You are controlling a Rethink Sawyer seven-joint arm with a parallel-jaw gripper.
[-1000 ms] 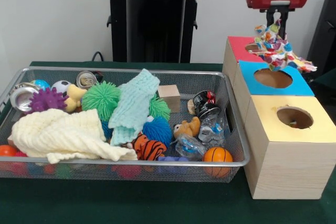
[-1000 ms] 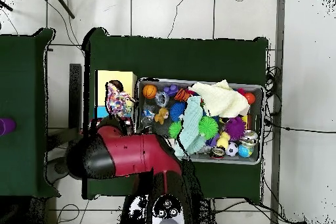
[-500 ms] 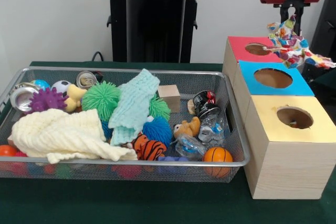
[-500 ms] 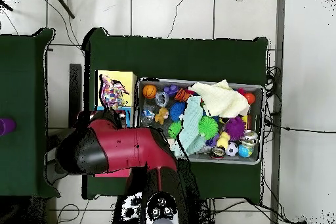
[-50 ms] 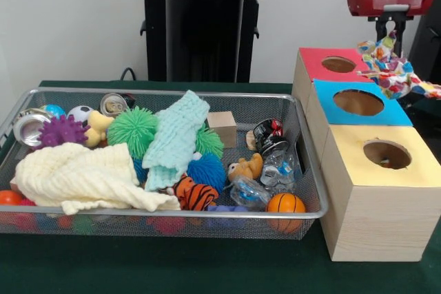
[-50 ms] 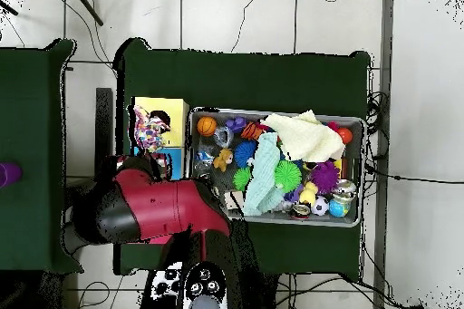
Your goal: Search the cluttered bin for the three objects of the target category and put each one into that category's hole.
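Gripper (image 5: 387, 32) clamped on patterned cloth (image 5: 393, 70), suspended above the blue box (image 5: 358, 105), right of the wire bin (image 5: 303, 170)

Hand (image 5: 387, 34) grips patterned cloth (image 5: 394, 70), hanging above blue-topped box (image 5: 358, 101) beside wire bin (image 5: 303, 163).

Wall (image 5: 69, 18) behind table plain, off-white, evenly lit. Table (image 5: 138, 266) covered in dark green cloth. From above: floor (image 6: 236, 15) of pale tiles with dark grout lines; thin black cables (image 6: 245, 6) trail across it on several sides of the table. Second green-covered table (image 6: 27, 151) stands apart at one side, a gap of floor between. Small purple object (image 6: 7, 174) at that table's edge, cut by the frame
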